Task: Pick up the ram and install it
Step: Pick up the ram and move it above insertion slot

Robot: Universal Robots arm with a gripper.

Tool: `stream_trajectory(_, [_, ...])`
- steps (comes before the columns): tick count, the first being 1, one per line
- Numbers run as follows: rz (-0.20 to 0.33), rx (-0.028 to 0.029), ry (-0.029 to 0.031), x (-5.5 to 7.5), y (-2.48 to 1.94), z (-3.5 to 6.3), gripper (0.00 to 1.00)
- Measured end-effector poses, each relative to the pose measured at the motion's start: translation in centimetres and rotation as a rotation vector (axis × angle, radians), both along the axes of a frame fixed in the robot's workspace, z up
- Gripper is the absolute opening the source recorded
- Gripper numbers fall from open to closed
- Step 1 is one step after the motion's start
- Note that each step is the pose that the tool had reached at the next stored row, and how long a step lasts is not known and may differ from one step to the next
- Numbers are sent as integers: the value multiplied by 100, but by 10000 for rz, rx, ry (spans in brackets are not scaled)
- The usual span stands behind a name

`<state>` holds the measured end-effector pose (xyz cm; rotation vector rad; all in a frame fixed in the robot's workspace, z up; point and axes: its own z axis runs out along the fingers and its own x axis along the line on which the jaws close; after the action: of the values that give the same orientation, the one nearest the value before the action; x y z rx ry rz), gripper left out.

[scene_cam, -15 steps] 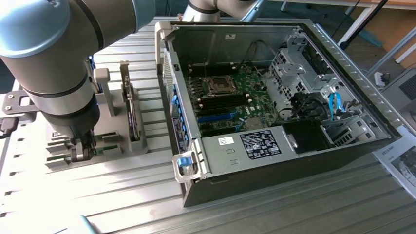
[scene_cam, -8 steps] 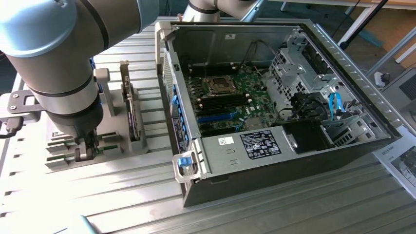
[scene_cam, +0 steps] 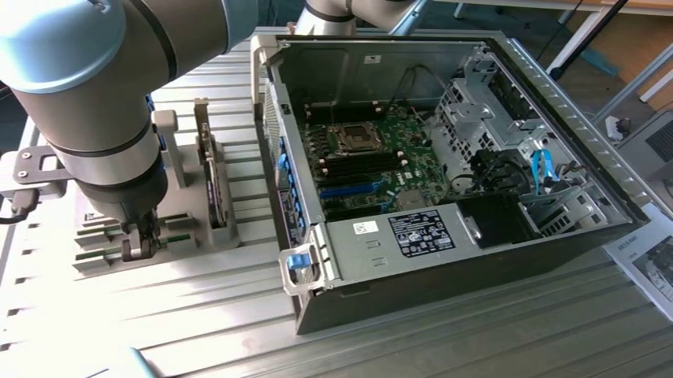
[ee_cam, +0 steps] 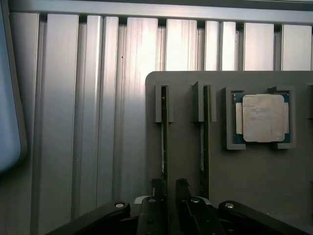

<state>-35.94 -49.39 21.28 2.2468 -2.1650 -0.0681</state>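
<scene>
My gripper [ee_cam: 168, 188] hangs low over a grey holder [ee_cam: 254, 176] on the exterior view's left [scene_cam: 105, 256]. The ram [ee_cam: 165, 132], a thin green stick, stands on edge in a slot of that holder and runs in between my two dark fingers [ee_cam: 182, 187]. The jaws stand open on either side of it, with a small gap on one side. A second like stick [ee_cam: 202, 142] stands in the neighbouring slot, outside the jaws. In the exterior view the gripper [scene_cam: 140, 242] reaches down to the holder, and the stick it straddles shows on both sides of the fingers.
A square silver processor [ee_cam: 263, 118] lies in a pocket of the holder. A tall dark card [scene_cam: 216, 189] stands upright beside the gripper. The opened computer case [scene_cam: 305, 268] lies at the exterior view's right, its motherboard [scene_cam: 368, 153] exposed. Ribbed aluminium table [ee_cam: 98, 98] surrounds everything.
</scene>
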Motion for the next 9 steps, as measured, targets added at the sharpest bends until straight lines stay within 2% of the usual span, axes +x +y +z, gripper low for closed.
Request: stream_trajectory(9, [21,-2,0,0,0,0,25])
